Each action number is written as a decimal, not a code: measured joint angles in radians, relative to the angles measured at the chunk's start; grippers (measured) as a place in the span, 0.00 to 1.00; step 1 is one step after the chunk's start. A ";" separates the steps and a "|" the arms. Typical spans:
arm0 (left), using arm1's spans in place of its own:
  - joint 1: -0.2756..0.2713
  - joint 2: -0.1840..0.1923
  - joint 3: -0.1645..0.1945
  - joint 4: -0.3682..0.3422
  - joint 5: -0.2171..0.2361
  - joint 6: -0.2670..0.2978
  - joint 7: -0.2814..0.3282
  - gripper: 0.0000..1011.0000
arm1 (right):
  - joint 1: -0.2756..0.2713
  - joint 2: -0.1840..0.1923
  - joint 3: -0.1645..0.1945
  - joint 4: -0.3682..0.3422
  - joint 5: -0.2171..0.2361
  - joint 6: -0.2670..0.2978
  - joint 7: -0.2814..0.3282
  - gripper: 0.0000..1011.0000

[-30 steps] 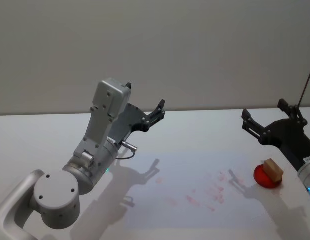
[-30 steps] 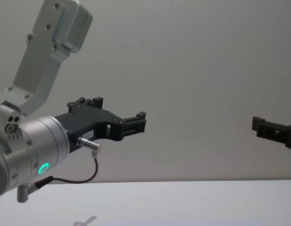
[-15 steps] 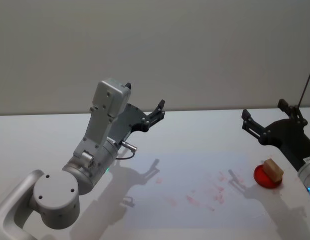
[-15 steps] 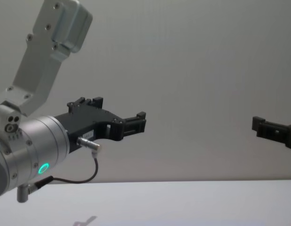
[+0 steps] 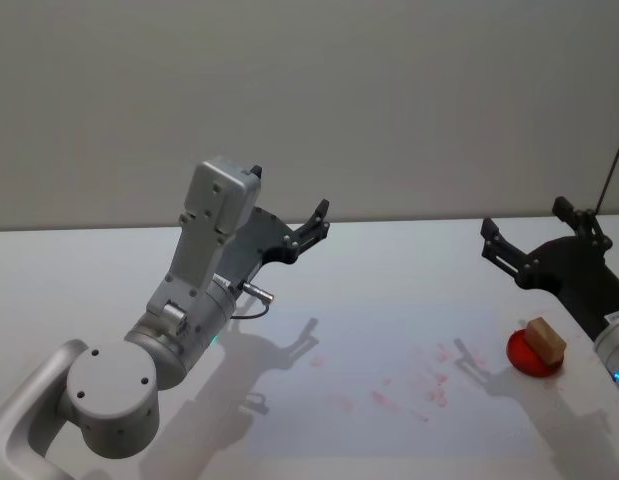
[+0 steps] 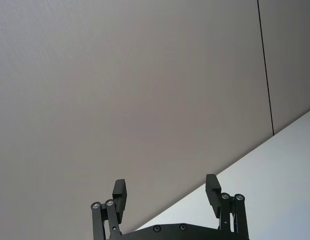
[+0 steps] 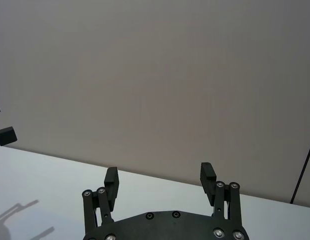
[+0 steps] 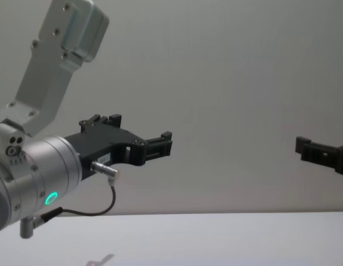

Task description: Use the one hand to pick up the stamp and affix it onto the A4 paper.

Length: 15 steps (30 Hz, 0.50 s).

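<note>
I read the fingers (image 7: 208, 178) of the right gripper (image 7: 160, 182) as spread wide, with nothing but the grey wall (image 7: 155, 75) between them. From the head camera, this gripper hangs in the air over the right end of the white counter (image 5: 109, 260), tips aimed at the far wall, its black body just behind the stamp (image 5: 546, 338) and not touching it. The stamp is a tan wooden block sitting slightly tilted on a round red ink pad (image 5: 522, 355). The pad lies on the counter just off the right edge of the A4 paper (image 5: 389, 340). The sheet lies flat at mid-counter, with faint red marks (image 5: 421, 388) scattered across its right half.

The left gripper (image 6: 166, 190) also has its fingers parted and empty. It is raised over the counter's left side on a silver wrist cylinder (image 8: 41, 172) with a green ring light (image 8: 51, 198) glowing.
</note>
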<state>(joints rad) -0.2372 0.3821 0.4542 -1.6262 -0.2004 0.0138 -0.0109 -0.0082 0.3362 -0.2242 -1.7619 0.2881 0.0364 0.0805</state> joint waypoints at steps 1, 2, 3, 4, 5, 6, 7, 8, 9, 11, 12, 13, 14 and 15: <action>0.000 0.000 0.000 0.000 0.000 0.000 0.000 0.99 | 0.001 0.000 0.000 0.001 0.001 0.001 0.003 0.99; 0.000 0.000 0.000 0.000 0.000 0.000 0.000 0.99 | 0.003 0.000 0.001 0.002 0.002 0.003 0.006 0.99; 0.000 0.000 0.000 0.000 0.000 0.000 0.000 0.99 | 0.005 0.001 0.002 0.003 0.004 0.008 0.014 0.99; 0.000 0.000 0.000 0.000 0.000 0.000 0.000 0.99 | 0.006 0.001 0.002 0.004 0.005 0.010 0.017 0.99; 0.000 0.000 0.000 0.000 0.000 0.000 0.000 0.99 | 0.007 0.003 0.004 0.006 0.008 0.017 0.024 0.99; 0.000 0.000 0.000 0.000 0.000 0.000 0.000 0.99 | 0.008 0.005 0.005 0.006 0.009 0.020 0.027 0.99; 0.000 0.000 0.000 0.000 0.000 0.000 0.000 0.99 | 0.008 0.006 0.006 0.007 0.011 0.024 0.031 0.99; 0.000 0.000 0.000 0.000 0.000 0.000 0.000 0.99 | 0.009 0.008 0.008 0.008 0.012 0.028 0.034 0.99; 0.000 0.000 0.000 0.000 0.000 0.000 0.000 0.99 | 0.009 0.012 0.011 0.009 0.016 0.037 0.043 0.99; 0.000 0.000 0.000 0.000 0.000 0.000 0.000 0.99 | 0.009 0.017 0.014 0.011 0.020 0.044 0.050 0.99; 0.000 0.000 0.000 0.000 0.000 0.000 0.000 0.99 | 0.008 0.021 0.016 0.013 0.022 0.047 0.054 0.99; 0.000 0.000 0.000 0.000 0.000 0.000 0.000 0.99 | 0.007 0.027 0.020 0.015 0.025 0.055 0.061 0.99; 0.000 0.000 0.000 0.000 0.000 0.000 0.000 0.99 | 0.005 0.033 0.023 0.018 0.029 0.061 0.066 0.99; 0.000 0.000 0.000 0.000 0.000 0.000 0.000 0.99 | 0.005 0.033 0.023 0.018 0.029 0.061 0.066 0.99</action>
<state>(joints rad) -0.2372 0.3821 0.4542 -1.6262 -0.2004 0.0139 -0.0109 -0.0027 0.3688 -0.2010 -1.7440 0.3166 0.0977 0.1467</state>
